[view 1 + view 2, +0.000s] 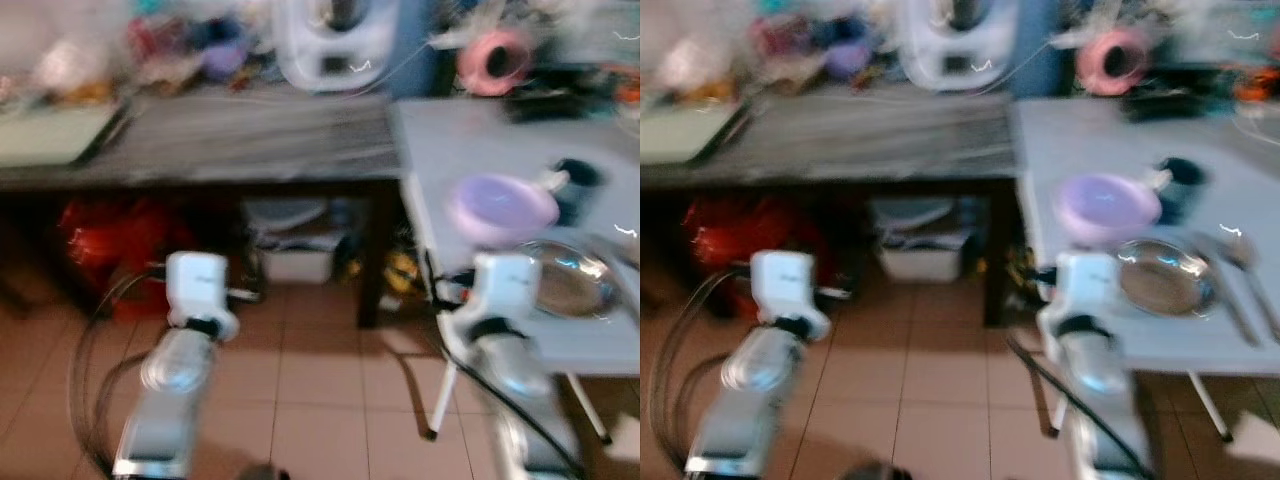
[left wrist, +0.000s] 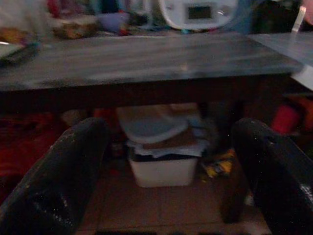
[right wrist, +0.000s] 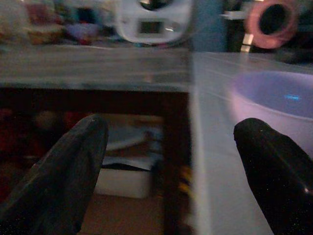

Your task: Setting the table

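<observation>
Cutlery (image 1: 1238, 280), two blurred pieces, lies lengthwise front to back on the white table (image 1: 1080, 140) just right of one empty metal plate (image 1: 1165, 277), behind which sits one purple bowl (image 1: 1106, 207), contents unclear, while the left gripper (image 2: 168, 171) and right gripper (image 3: 171, 169) hover spread and empty.

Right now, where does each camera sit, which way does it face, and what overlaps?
Eye views: head, looking forward and down at the dark table, white table, purple bowl, metal plate; both silver arms show.
Left wrist: looks along the open left gripper under the dark table at a white bin.
Right wrist: looks along the open right gripper at the bowl.
Shared: all show the white appliance.
</observation>
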You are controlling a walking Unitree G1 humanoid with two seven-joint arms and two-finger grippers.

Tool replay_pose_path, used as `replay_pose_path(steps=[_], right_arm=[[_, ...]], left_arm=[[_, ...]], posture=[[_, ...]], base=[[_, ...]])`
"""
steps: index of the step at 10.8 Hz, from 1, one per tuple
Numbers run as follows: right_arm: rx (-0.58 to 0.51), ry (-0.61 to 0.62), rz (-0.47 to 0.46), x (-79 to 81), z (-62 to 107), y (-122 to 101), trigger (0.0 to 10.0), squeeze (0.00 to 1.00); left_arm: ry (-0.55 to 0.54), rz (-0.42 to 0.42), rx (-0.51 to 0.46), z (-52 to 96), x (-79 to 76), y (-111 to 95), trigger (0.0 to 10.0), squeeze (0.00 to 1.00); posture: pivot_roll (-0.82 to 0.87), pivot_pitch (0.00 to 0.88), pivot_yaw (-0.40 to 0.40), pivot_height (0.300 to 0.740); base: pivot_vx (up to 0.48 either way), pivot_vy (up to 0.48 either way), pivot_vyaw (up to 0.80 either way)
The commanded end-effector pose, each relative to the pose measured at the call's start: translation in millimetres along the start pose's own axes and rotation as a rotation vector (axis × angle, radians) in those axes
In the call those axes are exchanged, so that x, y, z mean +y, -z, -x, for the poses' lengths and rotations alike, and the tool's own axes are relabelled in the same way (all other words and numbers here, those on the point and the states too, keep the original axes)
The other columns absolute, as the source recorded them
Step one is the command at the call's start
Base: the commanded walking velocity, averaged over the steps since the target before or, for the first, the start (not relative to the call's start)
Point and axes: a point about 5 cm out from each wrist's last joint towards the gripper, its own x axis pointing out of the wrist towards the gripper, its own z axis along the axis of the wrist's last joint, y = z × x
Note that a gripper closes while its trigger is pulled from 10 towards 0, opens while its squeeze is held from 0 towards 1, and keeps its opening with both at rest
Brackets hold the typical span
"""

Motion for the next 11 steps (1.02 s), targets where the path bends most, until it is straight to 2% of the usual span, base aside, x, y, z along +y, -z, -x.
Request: replay_pose_path(steps=[1, 8, 9, 11], right_arm=[[0.002, 0.012, 0.005, -5.2, 1.0, 0.4, 10.0, 0.0], [0.003, 0.01, 0.006, -6.4, 3.2, -0.6, 10.0, 0.0], [0.0, 0.008, 0.009, -6.0, 2.9, -1.1, 10.0, 0.0], [-0.004, 0.005, 0.015, -5.1, 1.2, -2.2, 10.0, 0.0]], left_arm=[[0.007, 0.001, -0.006, -1.0, -3.1, -1.9, 10.0, 0.0], [-0.009, -0.001, 0.007, -0.8, -1.0, 0.1, 10.0, 0.0], [-0.012, -0.019, 0.022, -0.2, -0.2, 2.0, 10.0, 0.0], [-0.015, -0.04, 0.04, -1.5, 0.5, 4.3, 10.0, 0.0]], posture=[[-0.03, 0.0, 0.042, 0.74], [-0.04, 0.0, 0.033, 0.74], [-0.04, 0.0, 0.034, 0.74], [-0.04, 0.0, 0.033, 0.74]], base=[[0.0, -0.255, 0.0], [0.0, -0.468, 0.0], [0.289, -0.379, 0.0], [0.42, 0.0, 0.0]])
